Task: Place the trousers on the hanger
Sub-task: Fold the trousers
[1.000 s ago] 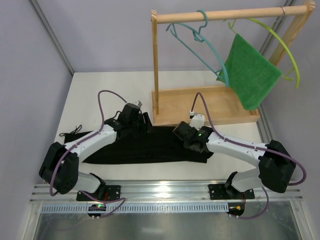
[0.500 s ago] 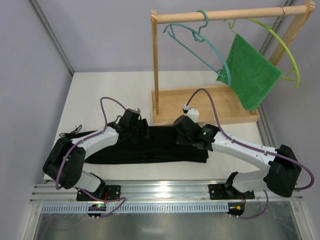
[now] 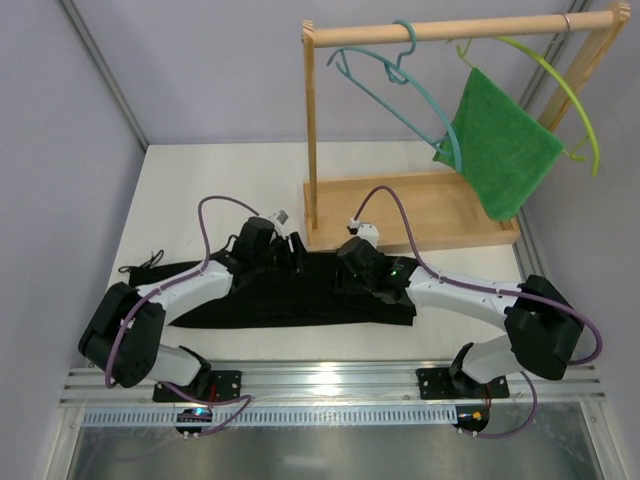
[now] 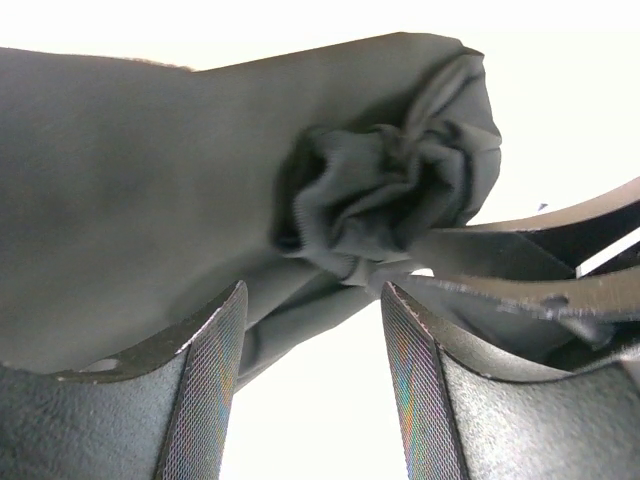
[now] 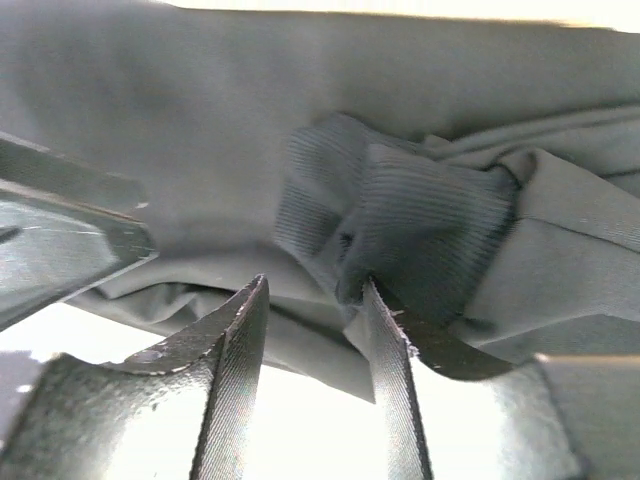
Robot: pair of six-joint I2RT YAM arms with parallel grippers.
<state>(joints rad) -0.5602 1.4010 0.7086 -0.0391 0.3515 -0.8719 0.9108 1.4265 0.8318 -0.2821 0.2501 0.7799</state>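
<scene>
1 trousers (image 3: 300, 300), 1 teal hanger (image 3: 430, 98), 1 yel-grn hanger (image 3: 570, 92).

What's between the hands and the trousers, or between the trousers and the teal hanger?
Nothing at the hands: left hand and right hand, both open, sit right at the trousers. The teal hanger hangs on the wooden rack's rail; only the green cloth overlaps its right tip.
</scene>
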